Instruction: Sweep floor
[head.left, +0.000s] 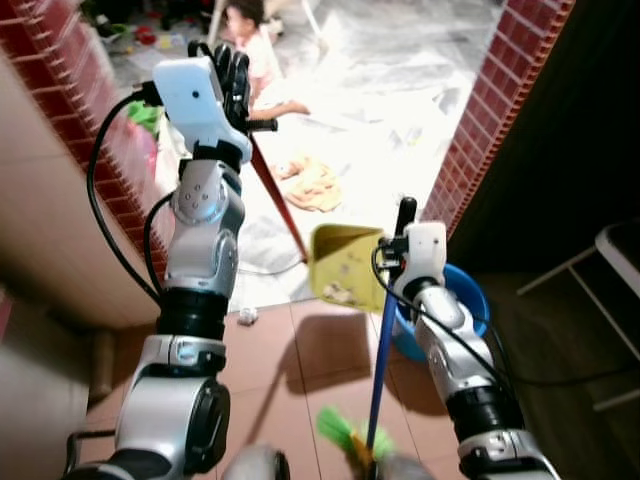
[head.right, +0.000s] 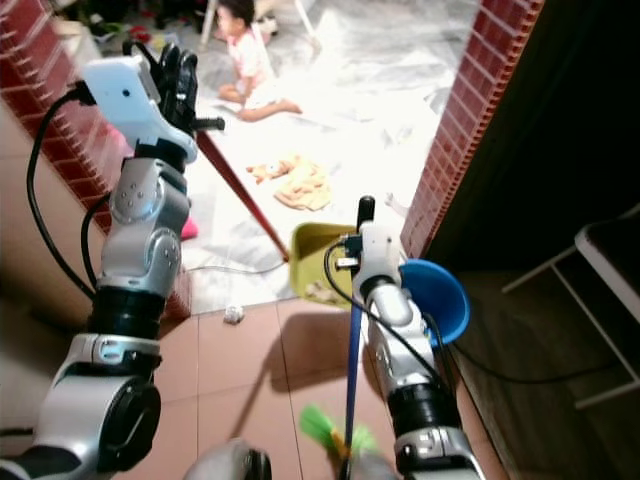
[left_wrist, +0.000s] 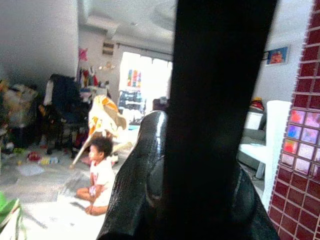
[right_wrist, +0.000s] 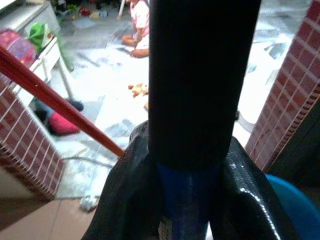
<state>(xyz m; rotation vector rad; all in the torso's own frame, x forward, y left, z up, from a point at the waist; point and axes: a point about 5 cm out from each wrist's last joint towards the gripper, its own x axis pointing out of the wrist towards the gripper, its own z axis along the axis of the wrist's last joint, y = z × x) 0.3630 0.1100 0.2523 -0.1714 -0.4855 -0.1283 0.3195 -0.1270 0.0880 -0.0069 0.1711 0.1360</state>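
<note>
Broom (head.left: 378, 380) upright, blue shaft clamped in right claw (head.left: 402, 240); left claw (head.left: 235, 85) closed around red dustpan handle (head.left: 280, 205).

The dustpan (head.left: 345, 262) is hanging over the tiled floor's (head.left: 300, 350) far edge, the bucket (head.left: 470, 300) just right of it, the paper scrap (head.left: 247, 317) lying left, the cloth (head.left: 313, 185) lying beyond.

Red brick pillars (head.left: 470, 130) flank doorway; brown tiled floor (head.left: 300, 350) near, bright pale floor (head.left: 380, 90) beyond; white sofa (left_wrist: 272, 135).
</note>
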